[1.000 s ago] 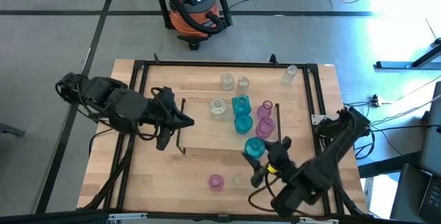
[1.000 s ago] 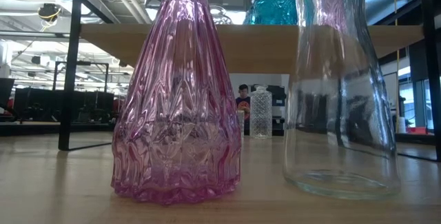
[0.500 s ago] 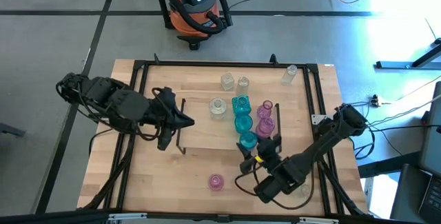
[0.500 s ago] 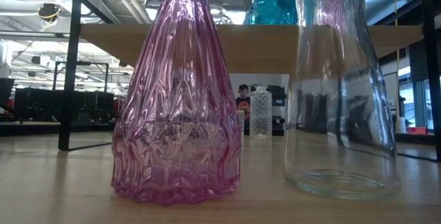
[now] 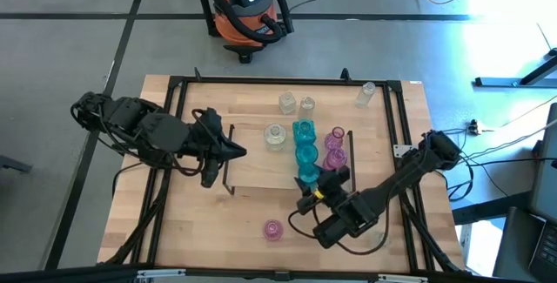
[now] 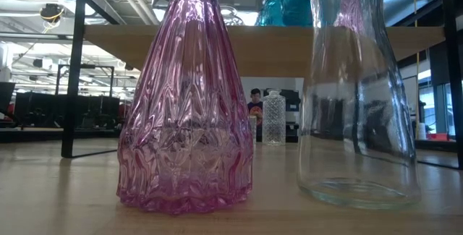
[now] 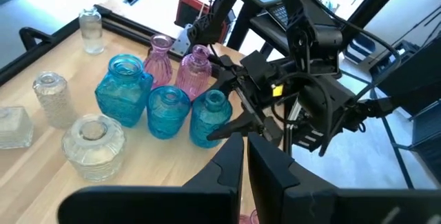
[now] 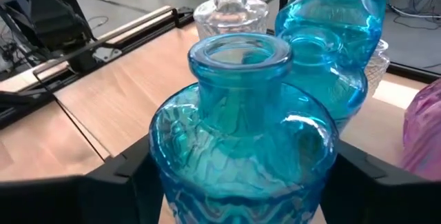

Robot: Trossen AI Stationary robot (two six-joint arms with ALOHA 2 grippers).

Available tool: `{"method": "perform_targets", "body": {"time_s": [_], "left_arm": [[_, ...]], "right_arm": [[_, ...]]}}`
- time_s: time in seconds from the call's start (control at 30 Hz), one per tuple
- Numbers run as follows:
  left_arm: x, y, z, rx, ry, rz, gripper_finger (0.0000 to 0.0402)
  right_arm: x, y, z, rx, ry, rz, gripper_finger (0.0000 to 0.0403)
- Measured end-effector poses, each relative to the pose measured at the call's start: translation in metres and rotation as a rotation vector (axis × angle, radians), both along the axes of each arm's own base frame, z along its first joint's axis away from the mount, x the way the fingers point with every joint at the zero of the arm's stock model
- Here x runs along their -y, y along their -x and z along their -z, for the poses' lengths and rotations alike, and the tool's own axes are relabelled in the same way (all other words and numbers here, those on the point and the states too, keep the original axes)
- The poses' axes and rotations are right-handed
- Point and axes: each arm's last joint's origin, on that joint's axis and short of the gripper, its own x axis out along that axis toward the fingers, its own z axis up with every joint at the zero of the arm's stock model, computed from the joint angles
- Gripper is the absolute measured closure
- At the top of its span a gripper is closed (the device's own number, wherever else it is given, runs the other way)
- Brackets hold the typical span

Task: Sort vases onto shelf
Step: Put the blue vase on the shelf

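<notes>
A: From above, what's the layout?

B: The tabletop [image 5: 200, 222] is wood with black rails. The shelf [image 5: 261, 161] sits mid-table, and the vases are clustered on its right part: three teal vases [image 5: 305, 152] in a row, two pink vases [image 5: 334, 148] just beside them, a clear round vase [image 5: 275, 135] to their left. Two clear ones stand behind the shelf and one [image 5: 366, 93] near the far right corner. A pink vase [image 5: 272, 229] stands alone near the front edge.

A: And the arms?

B: The right end effector [image 5: 320, 185] is at the shelf's front right corner, its fingers spread around the nearest teal vase [image 8: 241, 134]; the right wrist view shows that vase filling the gap, a dark finger on each side. I cannot tell whether they press the glass. The left end effector [image 5: 235, 151] hangs over the shelf's left end, fingers pressed together on nothing, as its wrist view shows.

A: What does the low view add?

B: It shows the front pink vase [image 6: 187, 105] and a clear vase [image 6: 358, 97] close up, with the shelf board behind them.

A: Open room?

B: The shelf's left third is bare wood, and so is the front left of the tabletop.
</notes>
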Motion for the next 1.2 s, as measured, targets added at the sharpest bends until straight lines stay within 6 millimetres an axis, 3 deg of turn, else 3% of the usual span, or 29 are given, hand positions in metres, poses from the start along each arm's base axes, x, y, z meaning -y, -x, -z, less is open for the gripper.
{"method": "perform_targets", "body": {"time_s": [0.17,0.43,0.77,1.2], "left_arm": [[0.0,0.0,0.0,0.0,0.0,0.0,0.0388],[0.0,0.0,0.0,-0.004,-0.002,0.001,0.0388],[0.0,0.0,0.0,-0.005,-0.013,0.008,0.0388],[0.0,0.0,0.0,-0.005,-0.017,0.012,0.0388]], "right_arm": [[0.002,-0.008,0.007,-0.022,-0.032,0.003,0.0147],[0.004,-0.013,0.01,-0.02,-0.063,0.011,0.0088],[0.004,-0.013,0.01,-0.018,-0.057,0.012,0.0116],[0.004,-0.012,0.006,-0.045,-0.061,0.008,0.0107]]}}
